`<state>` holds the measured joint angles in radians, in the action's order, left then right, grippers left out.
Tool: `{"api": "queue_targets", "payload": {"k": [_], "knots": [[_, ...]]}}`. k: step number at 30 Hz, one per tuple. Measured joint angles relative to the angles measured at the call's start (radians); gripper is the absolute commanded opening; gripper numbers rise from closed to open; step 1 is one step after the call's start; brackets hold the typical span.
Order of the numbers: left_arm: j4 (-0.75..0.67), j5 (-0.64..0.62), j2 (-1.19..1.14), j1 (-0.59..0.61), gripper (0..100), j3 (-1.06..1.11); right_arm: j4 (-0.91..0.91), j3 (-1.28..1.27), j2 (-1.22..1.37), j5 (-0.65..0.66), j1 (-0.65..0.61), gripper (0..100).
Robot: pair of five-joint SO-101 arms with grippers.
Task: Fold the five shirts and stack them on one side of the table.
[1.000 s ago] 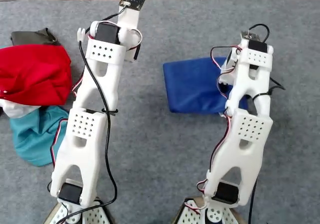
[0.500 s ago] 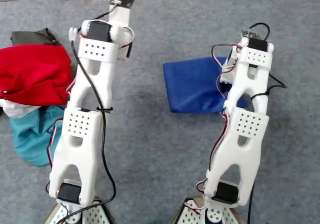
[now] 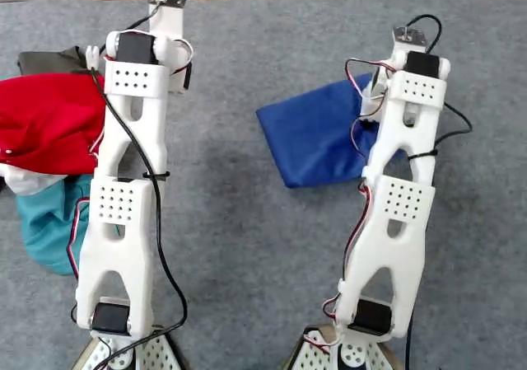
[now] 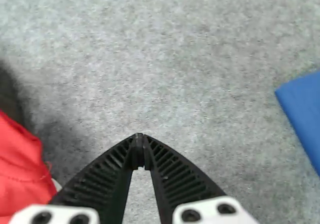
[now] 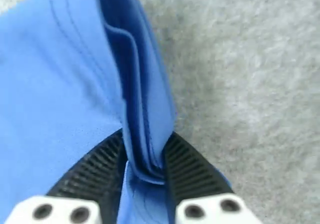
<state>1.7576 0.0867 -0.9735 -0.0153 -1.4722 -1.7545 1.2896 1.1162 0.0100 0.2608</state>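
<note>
While the right claw (image 5: 145, 140) grips the folded edge of the blue shirt (image 5: 60, 84), the left claw (image 4: 139, 138) is clenched on nothing.
From that grip the blue shirt spreads across the tabletop (image 3: 247, 246) toward the left arm; the left claw hangs over bare tabletop well apart from the blue shirt, with the red shirt (image 3: 49, 123) beyond. Moving it to a stack looks like the right arm's job.
</note>
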Motion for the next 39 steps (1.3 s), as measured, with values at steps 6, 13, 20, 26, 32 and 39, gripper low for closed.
{"api": "queue_targets", "payload": {"k": [6,13,20,26,32,39], "knots": [[0.000,0.000,0.000,0.009,3,0.000,0.000,0.051,0.000,0.028,0.140,1.4],[0.000,0.000,0.000,0.009,3,0.000,0.000,0.055,0.002,0.060,0.281,1.5],[0.000,0.000,0.014,0.020,4,0.000,0.017,0.055,0.002,0.118,0.311,11.9],[0.000,-0.104,0.196,0.155,18,0.002,0.008,0.084,0.002,0.123,0.311,24.7],[0.000,-0.089,0.445,0.463,18,0.057,-0.003,0.258,-0.003,0.123,0.311,18.8],[-0.178,-0.025,0.420,0.686,17,0.483,-0.006,0.299,-0.161,0.123,0.282,18.5]]}}
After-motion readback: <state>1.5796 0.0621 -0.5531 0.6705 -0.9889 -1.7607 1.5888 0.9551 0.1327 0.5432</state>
